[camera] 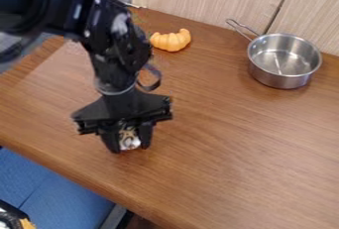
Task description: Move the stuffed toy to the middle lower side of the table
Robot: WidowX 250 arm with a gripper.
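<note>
- Stuffed toy (129, 139), pale with brown markings, sat between the black fingers (146, 135), toward the near left edge of the bench (232, 148).
- Fingers were closed on it from both sides, tips down; likely a pinch meant to stop a soft body slipping or rolling out.
- Contact with the wood under the toy: could not tell.
- Orange crescent-shaped thing (171, 40) and metal pan (283, 62) lay well apart, toward the wall, so the near side offered an unobstructed route.
- Goal judged unmet; a rightward shift along the near edge seemed called for.
</note>
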